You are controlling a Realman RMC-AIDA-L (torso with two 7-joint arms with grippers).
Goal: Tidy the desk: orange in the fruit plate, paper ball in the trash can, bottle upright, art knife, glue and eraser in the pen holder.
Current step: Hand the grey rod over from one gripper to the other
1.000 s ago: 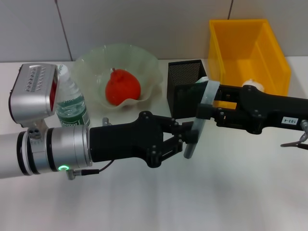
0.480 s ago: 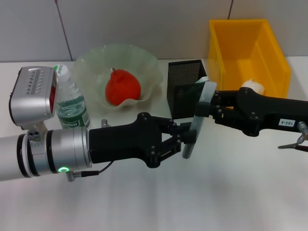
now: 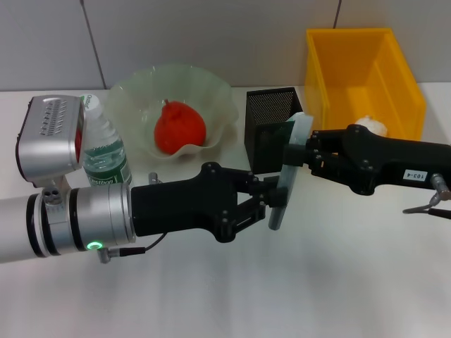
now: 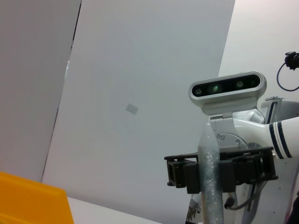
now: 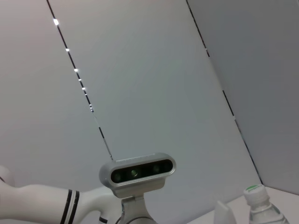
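Since the earlier frames the right gripper (image 3: 304, 153) has closed, clamping the art knife's (image 3: 287, 176) upper end; the left gripper (image 3: 275, 204) grips its lower end. The orange (image 3: 180, 127) sits in the fruit plate (image 3: 134, 91); the bottle (image 3: 104, 151) stands upright.

bottle (image 3: 105, 155) label — "estbon", partly hidden; right arm (image 3: 412, 167) tag — "103-4"

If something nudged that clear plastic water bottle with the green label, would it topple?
Probably fairly easily. The clear plastic water bottle stands upright, tall and narrow, so a high push would likely tip it. How full it is cannot be seen; once down, its round body would likely roll.
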